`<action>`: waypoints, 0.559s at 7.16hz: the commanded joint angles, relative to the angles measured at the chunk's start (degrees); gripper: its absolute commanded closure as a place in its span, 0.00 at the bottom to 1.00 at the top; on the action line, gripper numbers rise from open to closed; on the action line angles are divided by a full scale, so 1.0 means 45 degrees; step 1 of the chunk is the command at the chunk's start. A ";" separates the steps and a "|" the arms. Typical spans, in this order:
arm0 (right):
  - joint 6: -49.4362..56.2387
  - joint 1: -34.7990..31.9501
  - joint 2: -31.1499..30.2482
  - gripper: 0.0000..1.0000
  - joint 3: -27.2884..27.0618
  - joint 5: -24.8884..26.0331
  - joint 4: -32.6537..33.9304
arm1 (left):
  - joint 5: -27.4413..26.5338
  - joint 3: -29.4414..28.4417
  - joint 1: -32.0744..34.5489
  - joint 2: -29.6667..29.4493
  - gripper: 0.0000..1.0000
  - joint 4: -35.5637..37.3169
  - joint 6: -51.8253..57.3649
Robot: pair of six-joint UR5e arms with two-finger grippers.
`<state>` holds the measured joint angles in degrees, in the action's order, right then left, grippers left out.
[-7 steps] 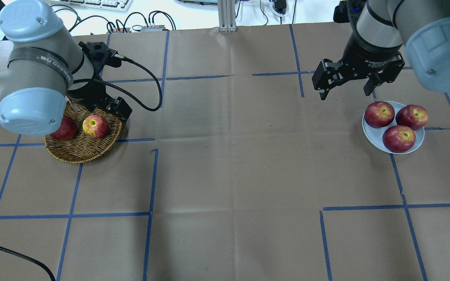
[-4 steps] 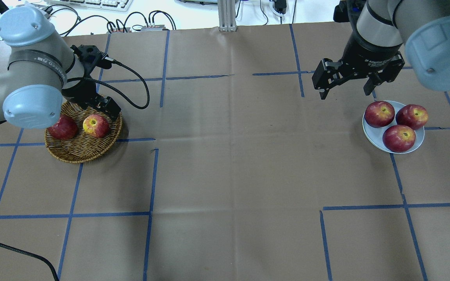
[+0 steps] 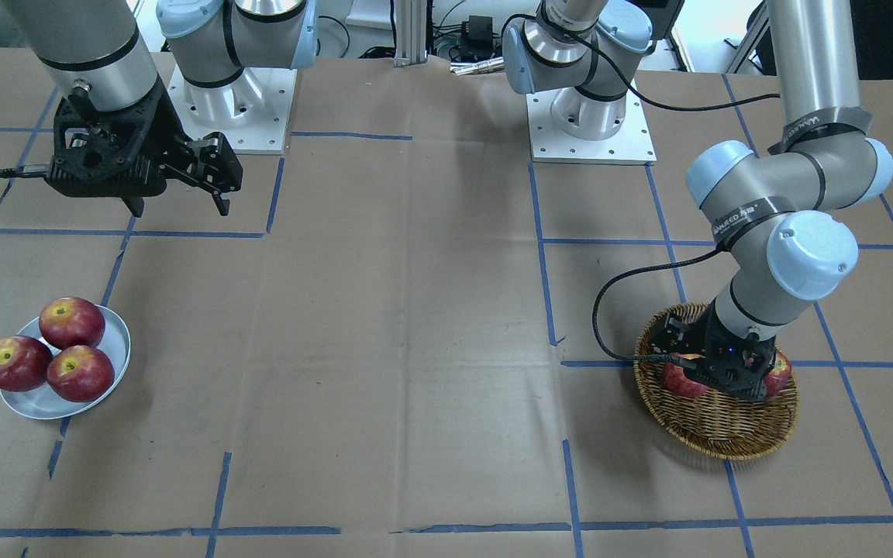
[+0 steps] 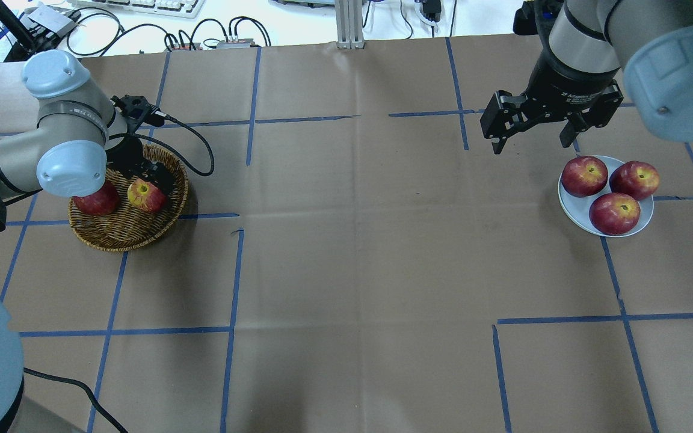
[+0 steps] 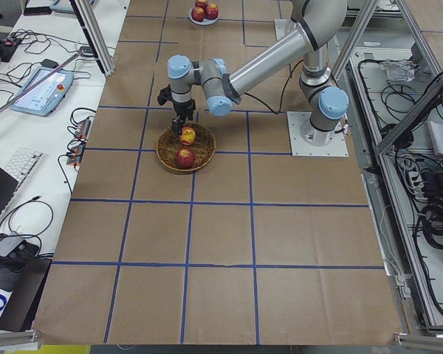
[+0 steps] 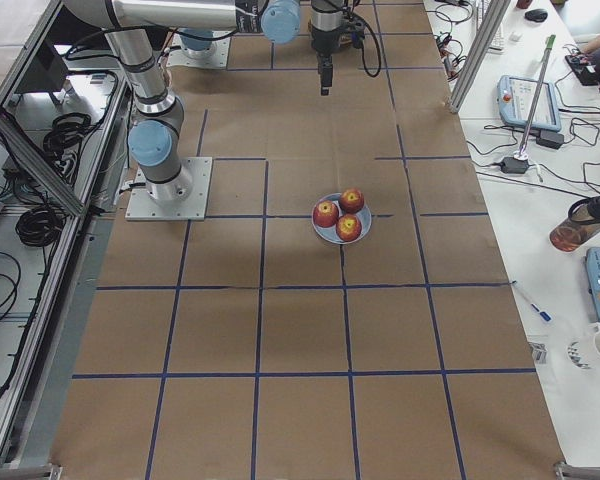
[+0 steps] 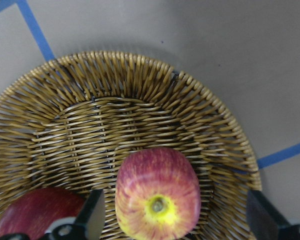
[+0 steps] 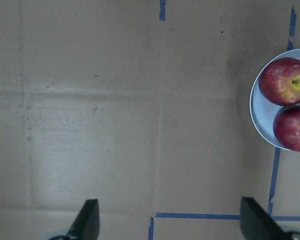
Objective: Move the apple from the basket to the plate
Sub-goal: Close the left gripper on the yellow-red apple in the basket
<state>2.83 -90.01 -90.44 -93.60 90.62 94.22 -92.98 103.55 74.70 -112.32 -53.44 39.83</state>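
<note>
The pinkish-red streaky apple [image 4: 145, 196] lies in the wicker basket [image 4: 124, 236] at the table's left. My left gripper [image 4: 149, 185] is still above the basket, open, coming down toward the apple. In the left wrist view the apple [image 7: 157, 195] sits between the two fingers [image 7: 92, 207], not clamped. The grey-blue plate [image 4: 574, 209] is far right. My right gripper [image 4: 531, 144] hangs open and empty above the table just behind and left of the plate.
A darker red apple [image 4: 97, 201] lies in the basket beside the pinkish one. Three dark red apples [image 4: 614, 213] fill most of the plate. The left arm's black cable [image 4: 199, 141] loops over the table behind the basket.
My left arm has swung back and lowered the gripper to just above the pinkish apple. The right arm and the plate's apples have not moved.
</note>
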 commanded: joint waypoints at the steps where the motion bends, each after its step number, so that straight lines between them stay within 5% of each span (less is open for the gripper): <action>1: 0.0016 0.0002 0.0000 0.00 0.0000 0.0000 0.0000 | -0.0060 -0.0022 -0.0038 -0.0332 0.00 0.0019 0.0036; 4: 0.0016 0.0002 0.0000 0.00 0.0000 0.0000 0.0000 | -0.0022 -0.0021 -0.0487 -0.0760 0.00 0.0019 0.0056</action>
<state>2.90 -90.00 -90.44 -93.60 90.62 94.22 -93.20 103.90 72.98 -114.74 -53.35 40.01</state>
